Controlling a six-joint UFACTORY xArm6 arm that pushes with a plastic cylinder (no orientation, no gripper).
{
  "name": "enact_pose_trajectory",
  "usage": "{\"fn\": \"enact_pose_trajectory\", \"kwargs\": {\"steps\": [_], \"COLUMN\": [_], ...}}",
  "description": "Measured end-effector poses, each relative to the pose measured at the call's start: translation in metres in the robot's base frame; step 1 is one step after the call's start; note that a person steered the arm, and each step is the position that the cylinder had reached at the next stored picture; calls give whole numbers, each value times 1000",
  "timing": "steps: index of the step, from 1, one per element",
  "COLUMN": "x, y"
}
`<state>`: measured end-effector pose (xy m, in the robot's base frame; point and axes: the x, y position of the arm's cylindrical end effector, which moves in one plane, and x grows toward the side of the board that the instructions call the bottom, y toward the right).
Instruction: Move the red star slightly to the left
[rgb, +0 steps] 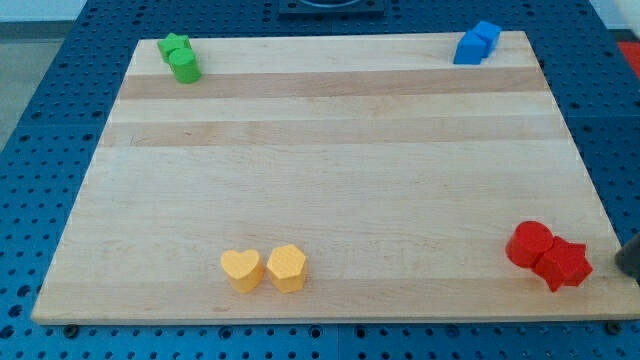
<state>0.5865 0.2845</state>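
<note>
Red star (564, 265), touching a red round block (529, 244), is found just left of my tip (628, 268), which holds nothing and is placed rightward, apparently for a leftward push.

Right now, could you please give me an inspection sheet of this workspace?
Surface: pale wooden board, flat, on a blue perforated table.
Job's things: red star block at the bottom right, touching a red rounded block.
Clutter: two green blocks top left; two blue blocks top right; yellow heart block beside a yellow hexagon block.
My tip: dark, at the right edge, just right of the star; partly cropped.
Cables: nothing seen.
Surroundings: dark fixture at the top.
</note>
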Motion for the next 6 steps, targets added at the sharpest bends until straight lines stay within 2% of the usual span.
{"fn": "enact_pose_trajectory", "kwargs": {"steps": [2,6], "x": [5,22], "y": [-49,-61]}}
